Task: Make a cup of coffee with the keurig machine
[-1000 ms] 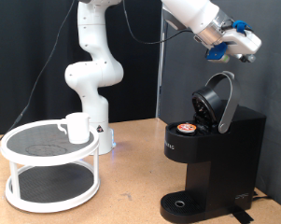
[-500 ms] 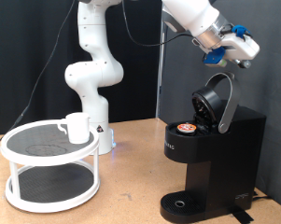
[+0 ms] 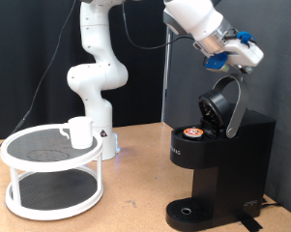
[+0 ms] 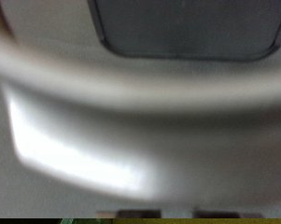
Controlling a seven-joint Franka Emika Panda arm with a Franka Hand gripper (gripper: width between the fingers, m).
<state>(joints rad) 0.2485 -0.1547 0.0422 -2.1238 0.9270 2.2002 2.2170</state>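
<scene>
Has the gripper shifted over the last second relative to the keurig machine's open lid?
Yes. The gripper has moved toward the exterior view's left and slightly down, closing in on the raised lid of the keurig machine, which has stayed put.

The white arm rises from its base at the exterior view's centre, then reaches across the top toward the right, where the gripper [image 3: 244, 55] hangs high, angled downward.

White 2-tier round rack [image 3: 50, 174] stands on the wooden table [image 3: 135, 203].
</scene>
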